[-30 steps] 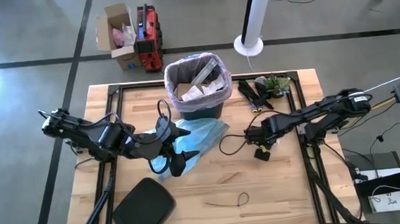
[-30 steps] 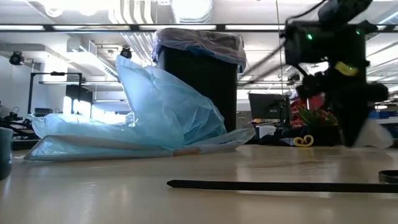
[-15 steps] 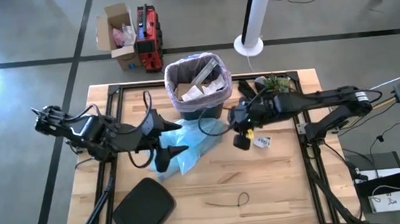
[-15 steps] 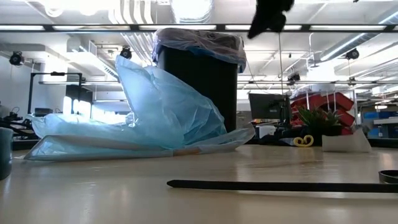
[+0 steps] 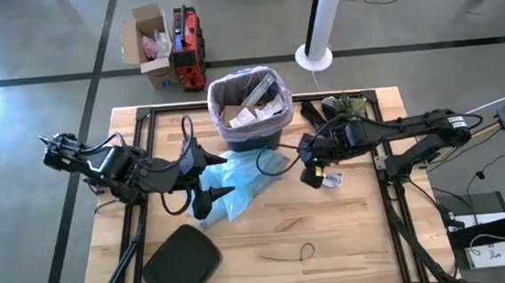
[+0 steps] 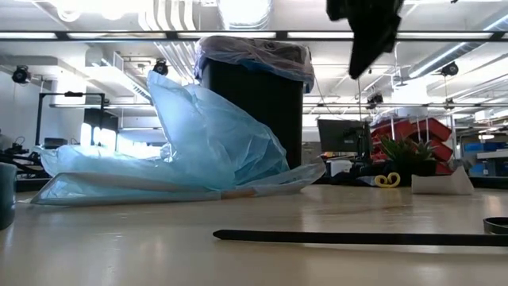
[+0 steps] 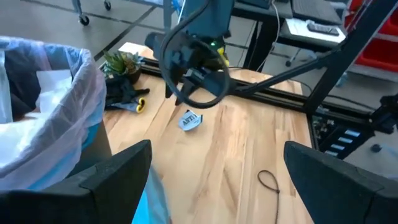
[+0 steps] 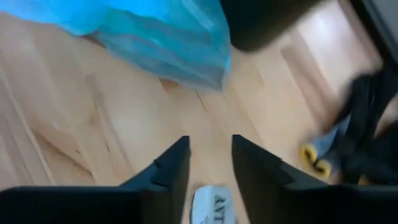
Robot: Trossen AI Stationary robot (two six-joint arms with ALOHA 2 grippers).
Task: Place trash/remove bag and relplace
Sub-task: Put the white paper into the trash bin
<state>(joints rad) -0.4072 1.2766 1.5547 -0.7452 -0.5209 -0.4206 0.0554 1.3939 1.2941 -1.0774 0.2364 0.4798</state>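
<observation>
The black bin point(image 5: 261, 136) stands at the table's far middle. The pinkish bag point(image 5: 216, 92) lines it, its rim folded over the bin's edge, and paper trash point(image 5: 249, 115) lies inside. One white paper scrap point(image 5: 331, 180) stands folded on the table right of the bin. My right gripper point(image 5: 312, 177) hangs above and just left of the scrap, pointing steeply down. Its fingers point(image 8: 171, 171) stand a little apart with nothing between them. My left gripper point(image 5: 228, 174) is wide open over the light blue bag point(image 5: 251, 177) and holds nothing.
The light blue bag point(image 6: 206, 151) is spread on the table in front of the bin. A black lid point(image 5: 182, 262) lies near the front left, and a black cable-tie loop point(image 5: 306, 251) near the front middle. Black and green clutter point(image 5: 331, 111) sits at the far right.
My right gripper has risen from the tabletop and shifted a little toward the bin, leaving the white scrap on the table. My left gripper has drawn back slightly toward the table's left edge, still wide open.
</observation>
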